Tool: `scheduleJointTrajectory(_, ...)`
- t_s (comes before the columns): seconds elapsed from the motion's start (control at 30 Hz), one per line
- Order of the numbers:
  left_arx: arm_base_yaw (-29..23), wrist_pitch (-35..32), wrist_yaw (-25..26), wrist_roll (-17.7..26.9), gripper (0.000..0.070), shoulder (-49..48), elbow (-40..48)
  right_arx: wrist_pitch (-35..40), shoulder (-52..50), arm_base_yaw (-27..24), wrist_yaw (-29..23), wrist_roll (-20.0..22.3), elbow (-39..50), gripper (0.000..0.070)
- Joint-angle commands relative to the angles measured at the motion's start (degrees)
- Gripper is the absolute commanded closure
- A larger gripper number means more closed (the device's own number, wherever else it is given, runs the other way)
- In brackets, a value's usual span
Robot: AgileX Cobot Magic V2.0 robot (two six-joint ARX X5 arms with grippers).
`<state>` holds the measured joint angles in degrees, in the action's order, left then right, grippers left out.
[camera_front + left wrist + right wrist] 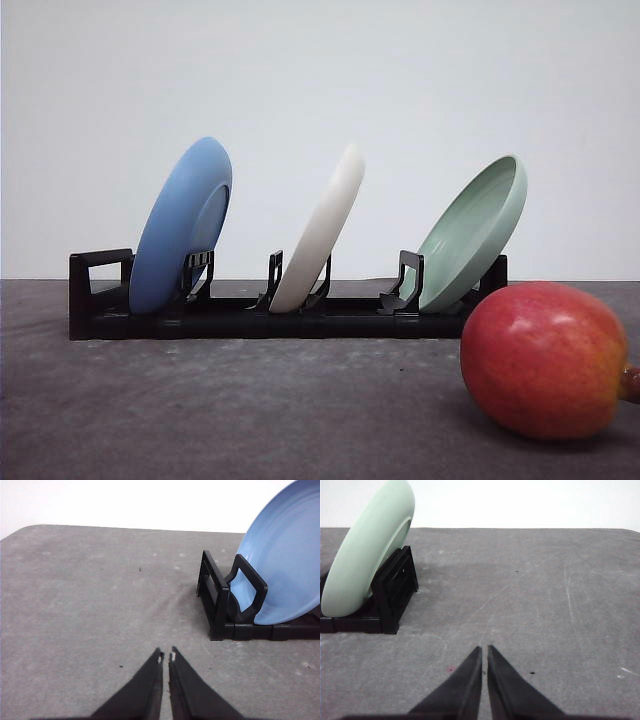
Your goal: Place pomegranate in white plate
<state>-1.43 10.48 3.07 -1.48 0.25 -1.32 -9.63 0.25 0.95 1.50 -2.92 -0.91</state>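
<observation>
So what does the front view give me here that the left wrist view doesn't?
Front view: the pomegranate lying on the table to the right of the rack, plus the white plate and green plate standing on edge in their slots. Left wrist view: the left gripper, fingers closed with nothing between them, over bare table. Both share the blue plate at the rack's left end, the black rack and the grey table.
</observation>
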Motion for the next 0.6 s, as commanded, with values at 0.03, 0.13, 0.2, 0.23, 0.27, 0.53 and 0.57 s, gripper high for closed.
scheduleJointTrajectory(0.03, 0.04, 0.15, -0.09, 0.35, 0.0700, -0.07, 0.63, 0.63, -0.04, -0.11, -0.07, 0.37, 0.33, 0.0684)
scheduleJointTrajectory(0.13, 0.06, 0.15, -0.09, -2.89, 0.0700, -0.07, 0.63, 0.63, -0.04, -0.11, -0.02, -0.33, 0.33, 0.0684)
scheduleJointTrajectory(0.2, 0.07, 0.00, -0.09, -7.43, 0.0700, -0.07, 0.63, 0.57, -0.04, -0.04, 0.00, -1.91, 0.33, 0.0684)
scheduleJointTrajectory(0.23, 0.04, -0.16, -0.07, -10.16, 0.0700, -0.07, 0.63, 0.53, -0.04, -0.06, 0.04, -3.41, 0.33, 0.0684)
scheduleJointTrajectory(0.27, 0.07, -0.26, -0.09, -13.27, 0.0700, -0.07, 0.63, 0.61, -0.04, -0.04, 0.04, -5.23, 0.33, 0.0684)
scheduleJointTrajectory(0.53, 0.06, -9.44, -0.09, -34.07, 0.0700, -0.07, 0.54, 5.81, -0.04, -0.07, 0.69, -21.13, -0.88, 0.0690)
scheduleJointTrajectory(0.57, 0.04, -11.48, -0.09, -33.99, 0.0700, -0.07, 0.38, 5.66, -0.04, -0.07, 0.91, -21.94, -1.51, 0.0690)
